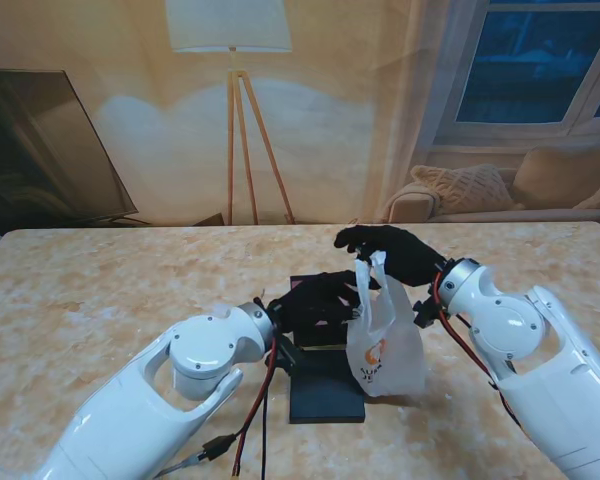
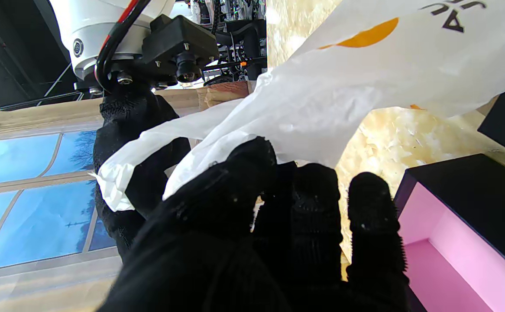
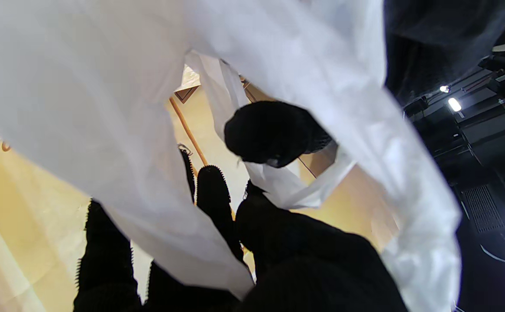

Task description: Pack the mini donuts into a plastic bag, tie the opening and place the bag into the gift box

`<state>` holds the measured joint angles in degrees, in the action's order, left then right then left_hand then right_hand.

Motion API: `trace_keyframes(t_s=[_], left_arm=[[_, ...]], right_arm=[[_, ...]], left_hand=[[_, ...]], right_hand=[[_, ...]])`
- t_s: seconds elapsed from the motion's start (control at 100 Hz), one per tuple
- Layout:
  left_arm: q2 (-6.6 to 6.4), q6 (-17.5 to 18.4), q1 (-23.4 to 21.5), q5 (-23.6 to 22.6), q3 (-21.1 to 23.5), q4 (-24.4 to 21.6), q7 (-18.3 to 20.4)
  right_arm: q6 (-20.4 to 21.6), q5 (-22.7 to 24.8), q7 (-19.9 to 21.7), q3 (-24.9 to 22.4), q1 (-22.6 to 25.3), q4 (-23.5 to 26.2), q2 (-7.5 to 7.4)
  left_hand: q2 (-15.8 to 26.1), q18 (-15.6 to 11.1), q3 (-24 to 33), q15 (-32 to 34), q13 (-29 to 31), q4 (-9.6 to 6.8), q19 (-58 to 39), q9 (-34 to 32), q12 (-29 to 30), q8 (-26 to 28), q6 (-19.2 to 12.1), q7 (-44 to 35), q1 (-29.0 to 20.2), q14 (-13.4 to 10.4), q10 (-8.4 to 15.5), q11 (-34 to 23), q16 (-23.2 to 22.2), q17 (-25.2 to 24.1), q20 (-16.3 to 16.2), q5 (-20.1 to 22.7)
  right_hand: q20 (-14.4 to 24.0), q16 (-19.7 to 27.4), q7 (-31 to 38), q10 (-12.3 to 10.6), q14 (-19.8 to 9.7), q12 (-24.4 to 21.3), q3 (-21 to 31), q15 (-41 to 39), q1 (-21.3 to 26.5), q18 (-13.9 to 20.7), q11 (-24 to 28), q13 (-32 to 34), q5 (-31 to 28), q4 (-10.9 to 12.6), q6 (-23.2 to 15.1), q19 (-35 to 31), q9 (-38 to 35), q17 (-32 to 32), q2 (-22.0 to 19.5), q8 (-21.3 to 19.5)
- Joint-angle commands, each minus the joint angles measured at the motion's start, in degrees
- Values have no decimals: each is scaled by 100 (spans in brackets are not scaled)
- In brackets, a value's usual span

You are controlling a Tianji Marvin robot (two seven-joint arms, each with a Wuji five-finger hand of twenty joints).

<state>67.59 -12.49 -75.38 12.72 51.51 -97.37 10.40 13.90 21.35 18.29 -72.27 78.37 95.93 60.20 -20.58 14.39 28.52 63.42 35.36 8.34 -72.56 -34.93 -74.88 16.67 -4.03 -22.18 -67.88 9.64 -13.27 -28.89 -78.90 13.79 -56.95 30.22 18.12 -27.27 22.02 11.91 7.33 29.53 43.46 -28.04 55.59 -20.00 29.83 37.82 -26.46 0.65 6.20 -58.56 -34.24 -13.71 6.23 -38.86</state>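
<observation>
Right black-gloved hand (image 1: 395,252) raised over the black, pink-lined gift box (image 1: 325,385), pinching the white plastic bag's (image 1: 385,350) handle, left black-gloved hand (image 1: 315,302) gripping its neck.

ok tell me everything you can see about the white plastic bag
The plastic bag is thin, white and crinkled, with an orange mark and dark lettering. It hangs upright, its handles drawn upward; the right hand grips them and the left hand pinches the film lower down. Its bulging base sits at the gift box, black with a pink inside. Contents hidden.
</observation>
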Motion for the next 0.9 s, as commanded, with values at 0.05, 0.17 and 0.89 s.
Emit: trace_keyframes(t_s=[0.05,0.17,0.89], left_arm=[[7,71,10,-86,-9,-45,111],[-55,136,3,-127,-2,-103,283],[-111,-222,-7,-286,-39,-457,378]], right_arm=[[-69,218,39,24,31,53,17],[-127,358,59,46,11,74,5],[-74,1372,-58,41,86,237,-40]], left_hand=[[-57,-171,-8,83,52,-17,-45,17,-181,14,-246,-152,-212,-123,105,-178,-235,48,-58,41],[-131,-179,103,349,279,35,-273,-213,-238,18,-180,-219,-121,-193,222,-612,-189,249,-127,110],[171,-286,-267,702,449,-64,-728,-235,-126,-11,719,154,-72,-240,183,-822,-7,447,-139,192]], right_hand=[[-83,96,-142,131,80,-58,341,8,221,-49,-30,-105,-82,206,113,-81,212,106,140,-30],[-82,96,-183,159,100,-65,489,-9,272,-33,-22,-106,-135,179,142,-106,206,85,239,-15],[-91,109,-753,304,174,-107,1193,-76,406,-28,29,-126,-346,-154,506,-160,275,26,701,254]])
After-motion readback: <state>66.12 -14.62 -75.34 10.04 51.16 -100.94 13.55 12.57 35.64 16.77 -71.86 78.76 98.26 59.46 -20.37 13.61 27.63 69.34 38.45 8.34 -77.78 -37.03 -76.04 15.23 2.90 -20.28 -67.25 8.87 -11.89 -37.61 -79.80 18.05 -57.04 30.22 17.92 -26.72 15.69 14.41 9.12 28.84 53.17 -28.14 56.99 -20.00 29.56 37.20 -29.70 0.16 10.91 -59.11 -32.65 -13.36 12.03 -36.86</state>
